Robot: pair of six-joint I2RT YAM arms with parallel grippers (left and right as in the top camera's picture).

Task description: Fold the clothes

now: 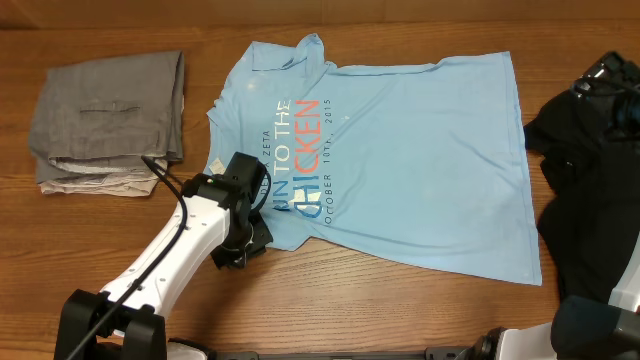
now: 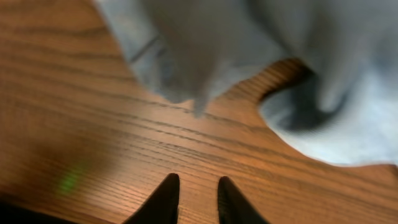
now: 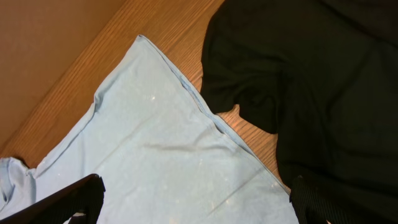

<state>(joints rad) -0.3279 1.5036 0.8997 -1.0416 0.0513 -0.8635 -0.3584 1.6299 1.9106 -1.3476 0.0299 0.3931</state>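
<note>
**A:** How is the left arm set?

**B:** The left arm reaches from the near edge slantwise across the bench, with its wrist tipped down. The left pincer sits low at the near-left edge of the blue shirt.

**A:** Is it gripping anything?

**B:** No. Its two tips stand slightly apart with only bare wood between them. The cloth lies just beyond the tips. The wrist view is blurred, so I cannot make out the folds or tell whether they touch.

**A:** And the right side?

**B:** The right pincer is spread wide and holds nothing. It hovers over the spot where the shirt's hem comes up beside the black garment. From overhead, most of that arm is cut off at the right edge.

**A:** Where do the clothes lie?

**B:** The shirt is spread flat in the middle of the bench, lettering up, with its collar toward the far left. The left arm hides part of the print. The black garment is bunched at the right and runs out of view. I cannot tell whether it overlaps the hem. At the far left, folded grey trousers lie on a beige cloth.
</note>
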